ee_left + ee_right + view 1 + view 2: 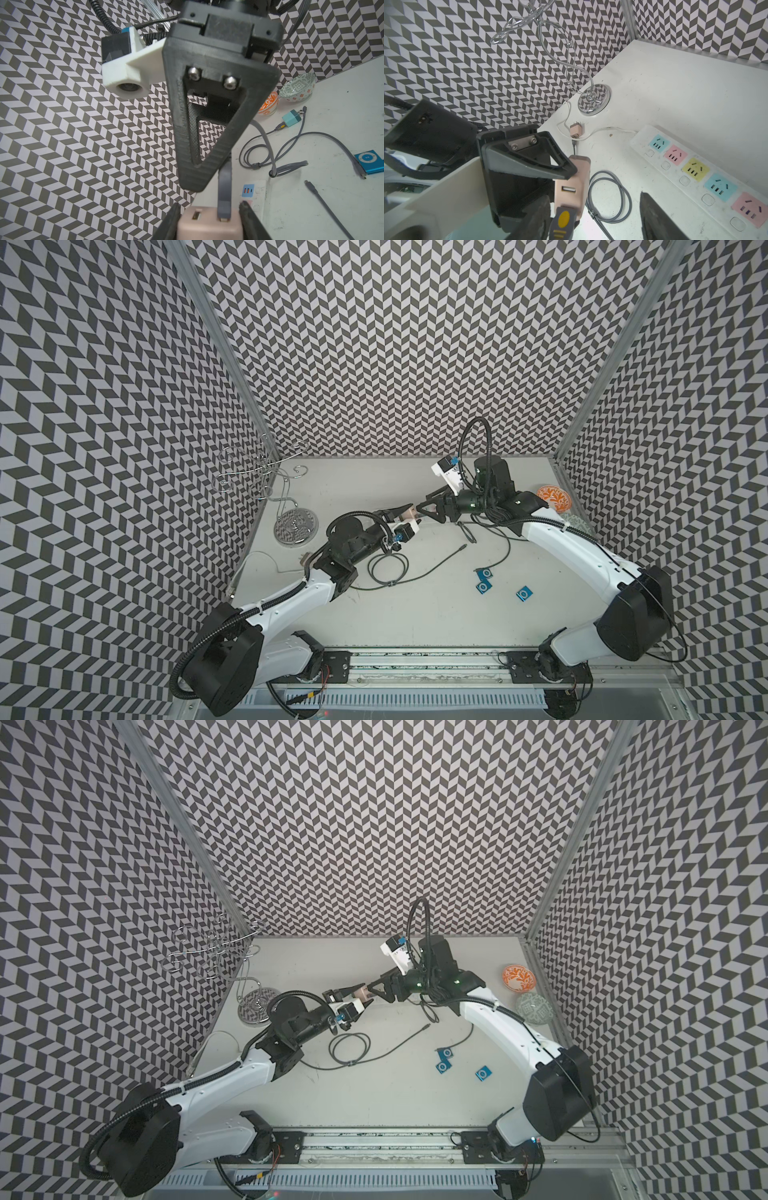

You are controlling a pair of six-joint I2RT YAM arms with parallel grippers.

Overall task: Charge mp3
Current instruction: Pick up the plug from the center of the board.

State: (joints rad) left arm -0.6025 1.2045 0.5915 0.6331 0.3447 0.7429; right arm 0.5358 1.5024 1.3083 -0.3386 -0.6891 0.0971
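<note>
**Left wrist view: plug and charger meet end to end between the pincers**

The desk (415, 614) has open room toward 6 o'clock, with loose cable loops nearer its middle. The power strip (691, 168) seems to lie under the left arm and does not show in either top view.

A little toward 12 o'clock from the desk's middle, the two pincers meet nose to nose. The left pincer (209, 209) points toward 3 o'clock and clamps the pink charger (199, 226) by its sides, clear of the desk. The right pincer (591, 197) faces 9 o'clock with its jaws apart. One finger is beside the grey USB plug (562, 220) and the other is well off it.

The plug's long axis follows that 9-to-3 line. Its tip sits in one charger port, seemingly seated.

The three blue mp3 players (484, 587) lie flat between 4 and 5 o'clock of the meeting point, nearer the right arm.
</note>
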